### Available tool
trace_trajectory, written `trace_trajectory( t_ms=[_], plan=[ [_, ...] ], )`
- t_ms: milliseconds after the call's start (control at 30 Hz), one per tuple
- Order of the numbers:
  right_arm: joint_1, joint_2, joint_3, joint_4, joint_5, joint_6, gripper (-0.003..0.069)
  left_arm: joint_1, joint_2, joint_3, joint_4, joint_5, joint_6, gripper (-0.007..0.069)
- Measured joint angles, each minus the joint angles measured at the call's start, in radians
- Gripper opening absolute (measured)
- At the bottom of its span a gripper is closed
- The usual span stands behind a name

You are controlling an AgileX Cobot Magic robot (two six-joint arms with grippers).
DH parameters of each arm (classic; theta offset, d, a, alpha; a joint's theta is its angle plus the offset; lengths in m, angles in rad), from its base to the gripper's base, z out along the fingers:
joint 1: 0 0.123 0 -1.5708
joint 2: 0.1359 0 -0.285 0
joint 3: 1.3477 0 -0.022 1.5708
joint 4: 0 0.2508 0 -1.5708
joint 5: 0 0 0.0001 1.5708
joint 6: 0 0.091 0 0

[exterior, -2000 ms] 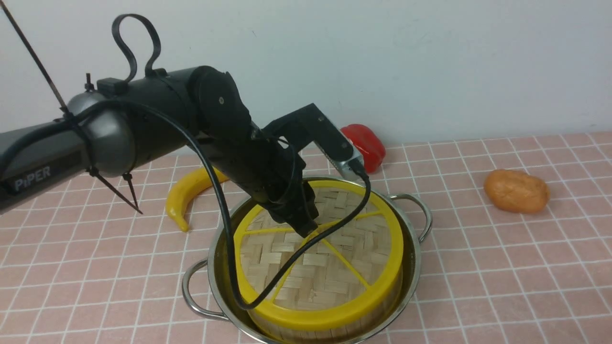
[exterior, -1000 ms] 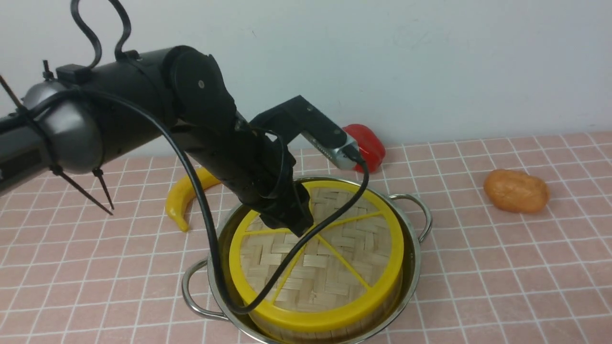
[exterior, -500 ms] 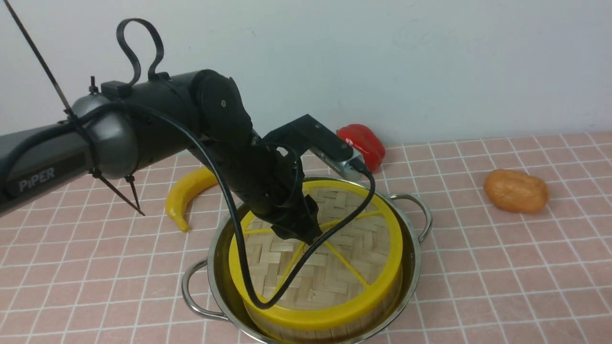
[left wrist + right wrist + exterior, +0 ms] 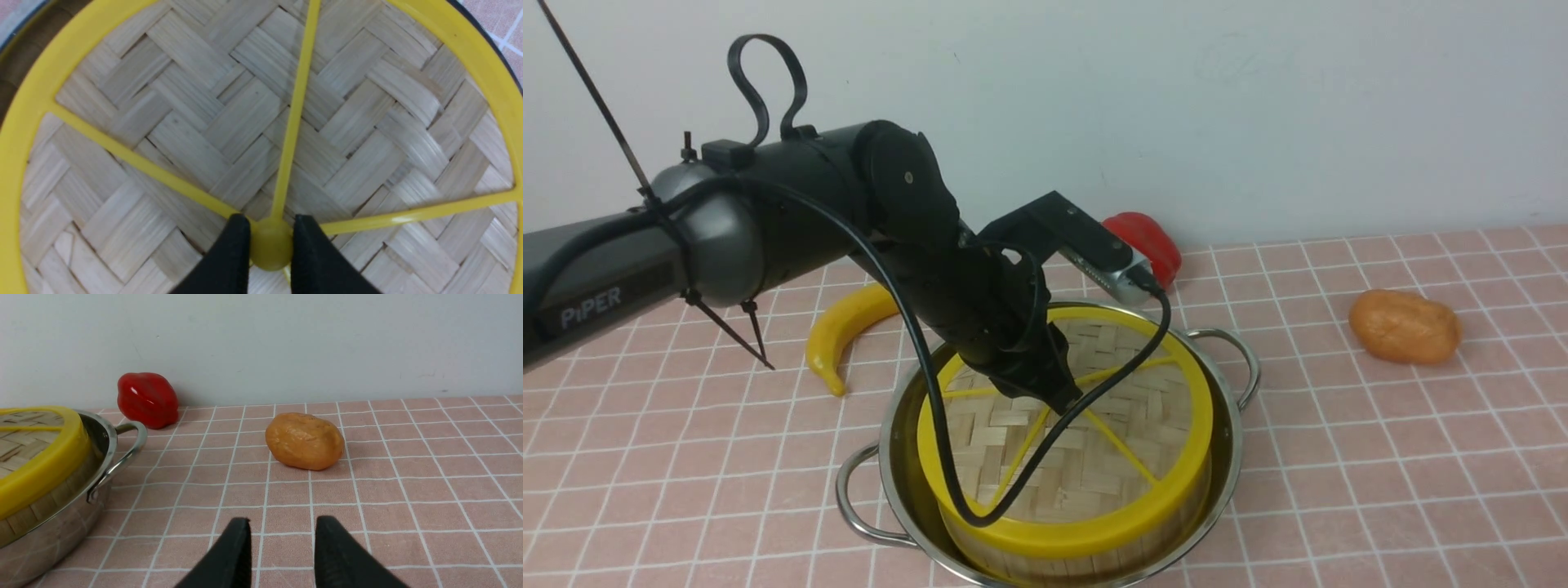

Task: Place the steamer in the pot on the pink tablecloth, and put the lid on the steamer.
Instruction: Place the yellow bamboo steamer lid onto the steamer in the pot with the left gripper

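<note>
The pot [image 4: 1225, 457] sits on the cloth [image 4: 1380, 457] as the steamer's [image 4: 1086, 563] base, and the steamer stands upright inside. The lid [image 4: 1094, 457] lies flat on it, face up, round with no long axis. The left gripper [image 4: 271, 245] pinches the lid's knob [image 4: 271, 250], probably to seat it. The right gripper [image 4: 281, 555] is open, empty.

Left arm [image 4: 768, 212]: black and grey casing, white "PiPER" lettering, looped black cable, cable ties.
</note>
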Motion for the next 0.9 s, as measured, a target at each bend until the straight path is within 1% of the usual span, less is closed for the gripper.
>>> trace_trajectory(
  t_ms=[500, 767, 900],
  plan=[
    [0.0, 0.0, 0.0, 0.0, 0.0, 0.0, 0.024, 0.0, -0.004, 0.0, 0.001, -0.002, -0.008, 0.0116],
    [0.0, 0.0, 0.0, 0.0, -0.001, 0.0, 0.024, 0.0, -0.004, -0.031, 0.021, 0.004, -0.017, 0.0116],
    [0.0, 0.0, 0.0, 0.0, -0.001, 0.0, 0.024, 0.0, -0.004, -0.031, 0.022, 0.026, -0.017, 0.0116]
  ],
)
